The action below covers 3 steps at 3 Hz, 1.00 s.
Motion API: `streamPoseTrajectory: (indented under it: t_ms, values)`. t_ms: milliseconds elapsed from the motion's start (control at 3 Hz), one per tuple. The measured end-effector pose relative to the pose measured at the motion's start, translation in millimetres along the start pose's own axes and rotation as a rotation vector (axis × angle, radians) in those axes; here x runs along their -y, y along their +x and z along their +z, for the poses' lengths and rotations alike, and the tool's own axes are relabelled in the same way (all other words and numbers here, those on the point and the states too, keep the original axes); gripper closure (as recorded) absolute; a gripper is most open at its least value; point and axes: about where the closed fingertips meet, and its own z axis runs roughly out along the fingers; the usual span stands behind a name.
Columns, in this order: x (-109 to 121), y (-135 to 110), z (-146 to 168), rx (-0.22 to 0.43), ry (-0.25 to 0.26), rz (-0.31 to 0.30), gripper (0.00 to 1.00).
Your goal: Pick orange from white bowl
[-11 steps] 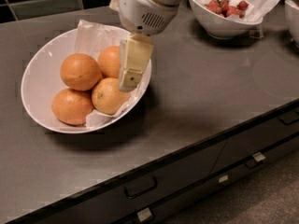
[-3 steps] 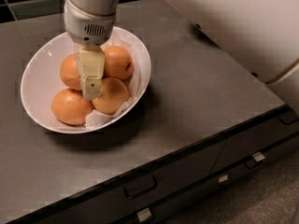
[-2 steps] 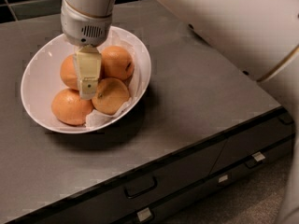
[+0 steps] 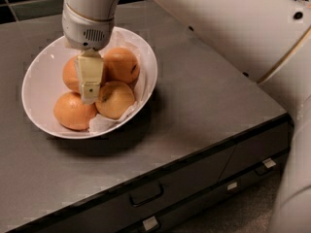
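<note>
Four oranges sit in the white bowl at the 9 o'clock side of the grey tabletop, none of them lifted and all lying as they did 3.7 seconds ago. Then the gripper hung tilted over the bowl's 3 o'clock rim; it now stands over the middle of the bowl, in nearly the same spot as 0.7 seconds ago. The white arm now spans the frame from 12 to 3 o'clock.

The gripper's long axis runs from 12 to 6 o'clock, tip down, in front of the orange at 10 o'clock. Its tip lies where that fruit meets the orange at 7 o'clock and the orange at 5 o'clock. The gripper is open; whether it touches any fruit cannot be told.

The orange at 1 o'clock shows a dark mark facing 3 o'clock. The fruit are round, with no clear long axis. The bowl's oval outline stretches roughly from 8 to 2 o'clock, and crinkled paper lining shows at its 6 o'clock edge.
</note>
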Motion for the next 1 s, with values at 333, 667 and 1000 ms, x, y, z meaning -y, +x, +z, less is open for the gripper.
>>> streamPoseTrajectory:
  t_ms: [333, 667, 1000]
  values:
    - [-0.5, -0.5, 3.7, 0.001, -0.009, -0.001, 0.11]
    - [0.3, 0.2, 8.0, -0.003, -0.023, 0.0, 0.14]
    - [1.8, 0.2, 10.1, -0.008, -0.032, -0.001, 0.29]
